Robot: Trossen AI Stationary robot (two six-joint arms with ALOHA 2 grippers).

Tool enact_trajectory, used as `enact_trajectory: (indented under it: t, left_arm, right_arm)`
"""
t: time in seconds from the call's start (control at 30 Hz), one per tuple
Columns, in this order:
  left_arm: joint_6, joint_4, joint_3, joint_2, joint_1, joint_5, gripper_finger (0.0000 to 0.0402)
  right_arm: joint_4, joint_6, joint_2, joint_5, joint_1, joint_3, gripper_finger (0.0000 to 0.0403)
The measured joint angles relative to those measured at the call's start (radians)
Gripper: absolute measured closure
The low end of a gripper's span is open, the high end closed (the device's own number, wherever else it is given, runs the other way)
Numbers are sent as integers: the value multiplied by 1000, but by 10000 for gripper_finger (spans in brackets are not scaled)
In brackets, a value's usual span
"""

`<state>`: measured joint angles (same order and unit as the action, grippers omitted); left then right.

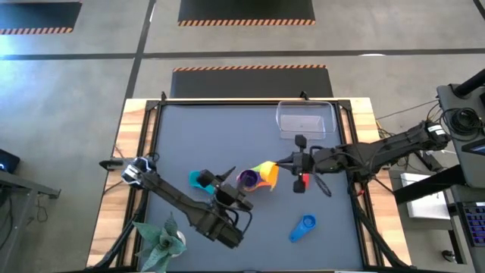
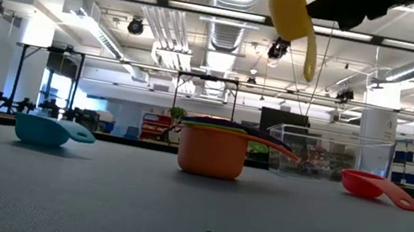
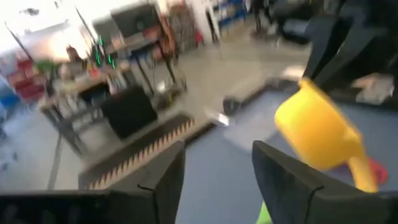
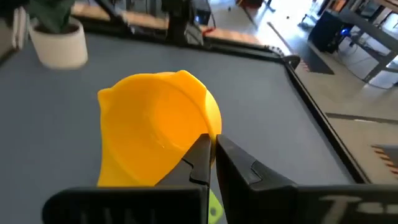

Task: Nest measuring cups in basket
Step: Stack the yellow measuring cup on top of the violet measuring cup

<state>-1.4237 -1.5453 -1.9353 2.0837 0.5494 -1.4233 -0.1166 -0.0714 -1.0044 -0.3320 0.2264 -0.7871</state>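
Observation:
My right gripper (image 4: 211, 155) is shut on the yellow measuring cup (image 2: 292, 13), which hangs high above the table. Below it stands the orange cup (image 2: 211, 153) with the purple cup (image 1: 248, 180) and a green one nested inside. The teal cup (image 1: 199, 180), the red cup (image 1: 301, 183) and the blue cup (image 1: 303, 227) lie apart on the mat. The clear basket (image 1: 305, 120) sits near the far edge. My left gripper (image 3: 214, 180) is open beside the stack, between it and the teal cup, touching nothing. My right gripper pinches the yellow cup between its two fingers at the bowl's edge (image 4: 200, 134), coming level from the table's right side. The cup is lifted clear and tipped on its side, with its handle (image 2: 311, 56) hanging down.
A small potted plant (image 1: 163, 243) stands at the near left corner. The mat (image 1: 189, 136) is bare on its far left part. Black rails frame the table.

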Motion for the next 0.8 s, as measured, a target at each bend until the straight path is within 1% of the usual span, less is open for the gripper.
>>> enact_trajectory:
  t: [0.1, 0.17, 0.23, 0.3, 0.37, 0.43, 0.47, 0.53, 0.63, 0.7, 0.73, 0.8]
  left_arm:
    - [15, 17, 11, -16, -14, 138, 259]
    - [100, 91, 16, -16, -35, 293, 276]
    - [289, 255, 30, -16, -56, 465, 293]
    - [553, 498, 60, -14, -70, 597, 308]
    - [823, 729, 94, -12, -72, 688, 324]
    - [1012, 909, 119, -19, -68, 767, 339]
    - [1059, 957, 125, -32, -67, 793, 346]
    - [1104, 1000, 126, -65, -59, 801, 360]
    - [1153, 1062, 160, -123, -40, 718, 372]
    - [1190, 1158, 238, -160, -35, 700, 379]
    - [1209, 1222, 293, -181, -33, 711, 382]
    - [1259, 1390, 419, -230, -34, 772, 388]
  right_arm:
    - [-91, -24, -50, 0, 0, -67, 395]
    - [-159, -35, -89, 1, 0, -117, 395]
    - [-220, -47, -132, 1, 0, -170, 395]
    - [-276, -57, -172, 3, 0, -215, 395]
    - [-316, -71, -206, 13, 0, -251, 395]
    - [-349, -73, -232, 40, 0, -279, 395]
    - [-361, -75, -242, 46, 0, -288, 395]
    - [-367, -81, -254, 49, 0, -297, 395]
    - [-378, -84, -263, 53, 0, -299, 395]
    - [-375, -84, -262, 56, 0, -293, 395]
    - [-380, -84, -261, 56, 0, -291, 395]
    - [-381, -79, -260, 76, 0, -290, 395]
